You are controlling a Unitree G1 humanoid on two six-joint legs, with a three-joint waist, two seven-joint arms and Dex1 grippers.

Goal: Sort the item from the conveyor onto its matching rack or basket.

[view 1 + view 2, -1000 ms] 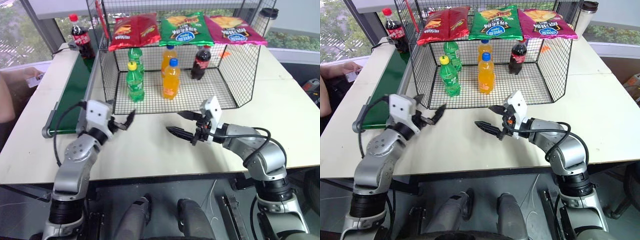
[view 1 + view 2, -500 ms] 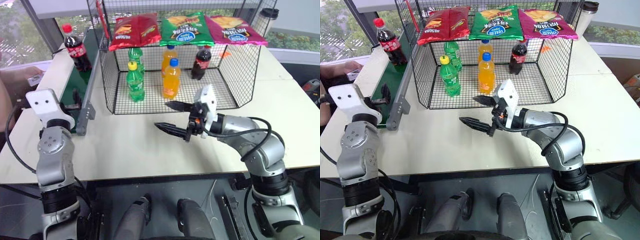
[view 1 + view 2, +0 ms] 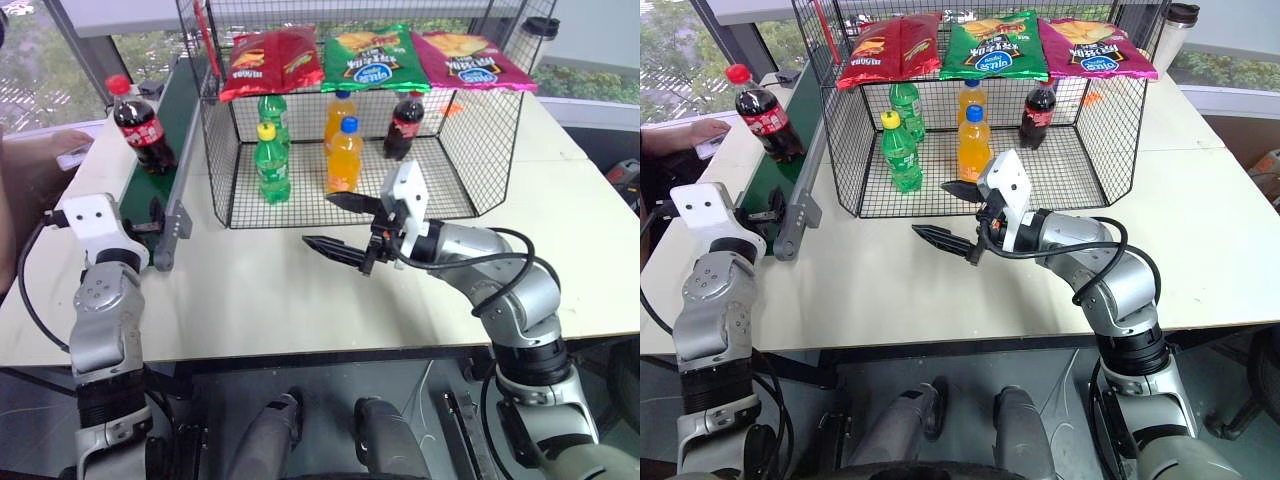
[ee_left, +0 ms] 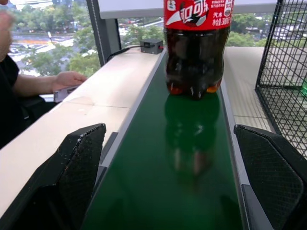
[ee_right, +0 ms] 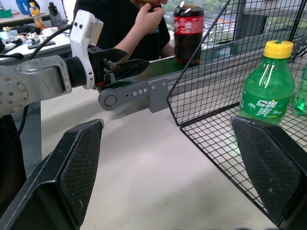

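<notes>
Cola bottle (image 4: pixel 195 45) stands upright on the belt (image 4: pixel 187 158) ahead of my wide left jaws (image 4: pixel 177 179); right jaws (image 3: pixel 340 222) wide, empty. A clumsy close could topple it.

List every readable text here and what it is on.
"300" amid small print: cola bottle label.
White script on that label: stylised, not readable.
Green bottle label: white logo, unreadable.
Chip bags: brand print too blurred.
Other bottles: too small.
</notes>
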